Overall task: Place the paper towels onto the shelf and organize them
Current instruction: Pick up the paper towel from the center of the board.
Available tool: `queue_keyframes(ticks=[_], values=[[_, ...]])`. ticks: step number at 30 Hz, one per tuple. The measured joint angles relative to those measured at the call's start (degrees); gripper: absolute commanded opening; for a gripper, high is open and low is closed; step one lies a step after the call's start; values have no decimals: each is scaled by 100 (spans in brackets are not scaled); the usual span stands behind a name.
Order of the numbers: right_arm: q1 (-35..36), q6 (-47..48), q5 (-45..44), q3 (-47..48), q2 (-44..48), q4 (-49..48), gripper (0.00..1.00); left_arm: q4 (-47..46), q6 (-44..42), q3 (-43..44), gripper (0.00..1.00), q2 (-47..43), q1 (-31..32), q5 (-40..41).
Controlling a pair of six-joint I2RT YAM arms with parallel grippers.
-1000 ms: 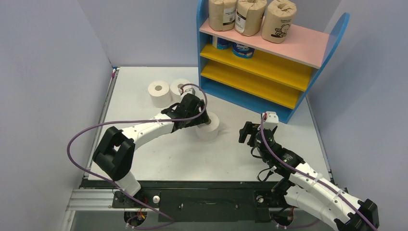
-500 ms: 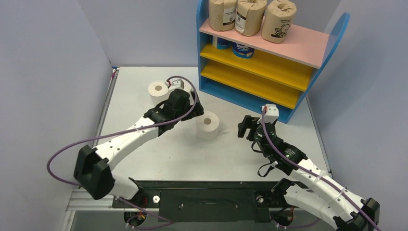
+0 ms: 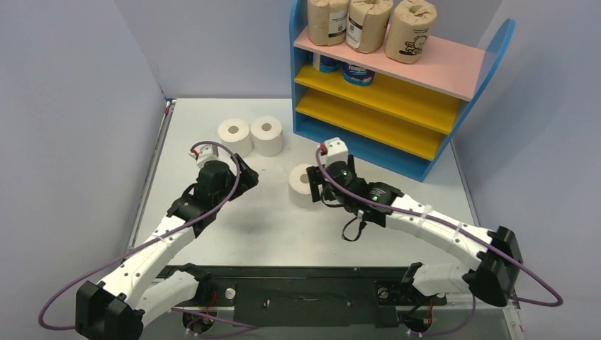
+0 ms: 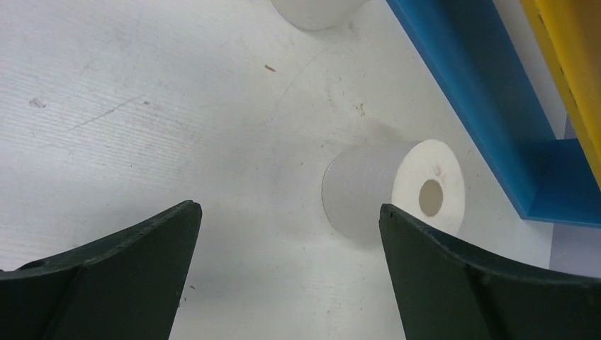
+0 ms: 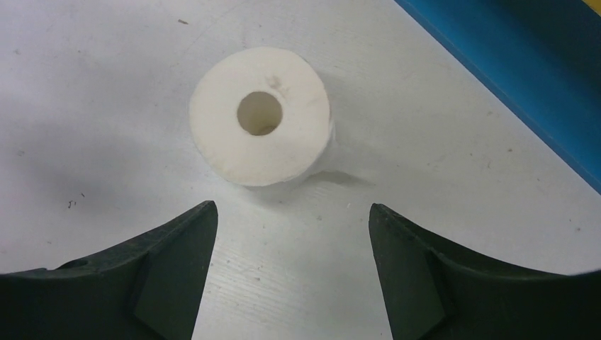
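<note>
- Claws first! How are they?
- Both are spread wide and hold nothing. The right claw (image 5: 292,212) hangs over the middle of the table. One white roll (image 5: 259,115) stands on its end just in front of its fingers, not touching them. The left claw (image 4: 287,209) is off to the left, well apart from that roll.
- What is the biggest thing?
- The grey table (image 3: 269,227). At its far right side stands the shelf (image 3: 489,57). It has blue sides, a pink top board and two yellow boards under it.
- Where are the paper rolls?
- Three brown rolls (image 3: 368,23) stand in a row on the pink board, at its left end. Two blue-and-white rolls (image 3: 358,73) sit side by side on the upper yellow board, also at the left end.
- And the white ones?
- Three are on the table. Two white rolls (image 3: 234,136) stand side by side at the far left, just beside each other, holes up. The third is the one by the right claw, near the front of the shelf.
</note>
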State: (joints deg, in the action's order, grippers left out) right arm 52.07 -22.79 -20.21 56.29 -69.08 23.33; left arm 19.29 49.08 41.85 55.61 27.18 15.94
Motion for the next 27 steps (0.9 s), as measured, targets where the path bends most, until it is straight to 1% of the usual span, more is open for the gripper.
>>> queue_keyframes(ticks=[6, 11, 18, 27], values=[[282, 299, 63, 1003, -1335, 262, 72, 107, -4, -236, 96, -396, -103, -149], [345, 461, 186, 1692, -2177, 455, 71, 188, -17, -448, 96, -743, -186, -168], [348, 614, 315, 2229, -2820, 640, 68, 275, -24, -568, 96, -949, -236, -175], [321, 721, 444, 2441, -3381, 699, 61, 326, -50, -647, 96, -1025, -317, -184]])
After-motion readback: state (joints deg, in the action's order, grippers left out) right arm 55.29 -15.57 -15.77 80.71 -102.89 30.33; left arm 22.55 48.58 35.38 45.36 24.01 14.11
